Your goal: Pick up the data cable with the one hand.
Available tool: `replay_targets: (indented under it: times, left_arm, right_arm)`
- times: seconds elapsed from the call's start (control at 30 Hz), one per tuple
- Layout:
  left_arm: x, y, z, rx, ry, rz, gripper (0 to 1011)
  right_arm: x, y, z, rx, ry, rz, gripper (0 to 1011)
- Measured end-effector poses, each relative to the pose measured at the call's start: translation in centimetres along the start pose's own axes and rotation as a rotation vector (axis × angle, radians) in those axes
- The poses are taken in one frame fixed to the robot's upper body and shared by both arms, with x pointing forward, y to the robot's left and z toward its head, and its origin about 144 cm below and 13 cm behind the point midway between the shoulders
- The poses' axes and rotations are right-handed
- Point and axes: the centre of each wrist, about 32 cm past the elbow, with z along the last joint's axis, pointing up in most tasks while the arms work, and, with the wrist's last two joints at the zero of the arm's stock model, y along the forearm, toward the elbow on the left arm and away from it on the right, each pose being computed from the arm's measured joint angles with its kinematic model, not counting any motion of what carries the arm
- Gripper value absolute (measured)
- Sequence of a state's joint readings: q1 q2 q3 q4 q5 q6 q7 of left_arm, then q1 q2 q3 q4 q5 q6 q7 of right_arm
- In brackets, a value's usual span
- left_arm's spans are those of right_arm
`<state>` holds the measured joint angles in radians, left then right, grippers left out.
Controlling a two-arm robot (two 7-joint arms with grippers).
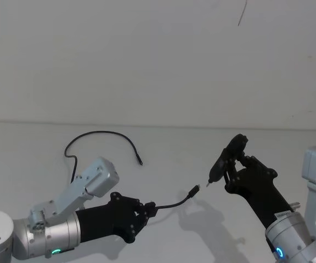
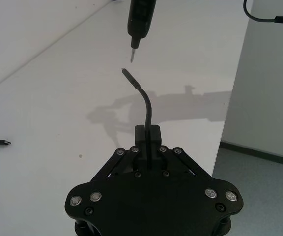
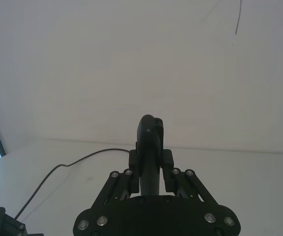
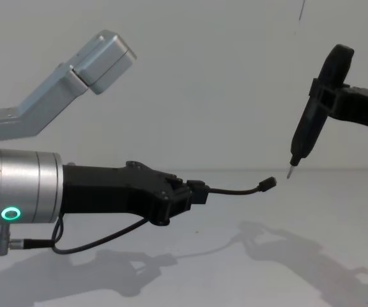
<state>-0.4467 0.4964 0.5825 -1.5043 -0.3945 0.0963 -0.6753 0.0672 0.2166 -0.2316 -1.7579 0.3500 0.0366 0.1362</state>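
Two arms over a white table (image 1: pixel 32 164), both raised off it. Left gripper (image 1: pixel 147 210), near left, has its jaws closed on the data cable (image 1: pixel 100 137); a short end sticks out rightward, its plug (image 4: pixel 269 183) in the air. Behind the gripper the cable loops away on the table, its other plug (image 1: pixel 140 163) lying far of it. Right gripper (image 1: pixel 236 164), near right, is clamped on a black pen-like tool (image 4: pixel 315 109), whose metal tip (image 4: pixel 291 171) points down just beside the plug, not touching.

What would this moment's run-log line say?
left gripper: shut on data cable, held above table | right gripper: shut on black tool, tip near cable plug
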Motion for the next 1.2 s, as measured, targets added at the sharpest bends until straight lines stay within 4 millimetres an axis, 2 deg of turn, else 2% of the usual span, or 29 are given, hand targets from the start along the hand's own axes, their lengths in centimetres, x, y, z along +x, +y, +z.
replay_targets:
  times: [1.2]
  left_arm:
    - [0.0,0.0,0.0,0.0,0.0,0.0,42]
  right_arm:
    - [-0.31,0.8,-0.92,-0.007,0.008,0.032,269]
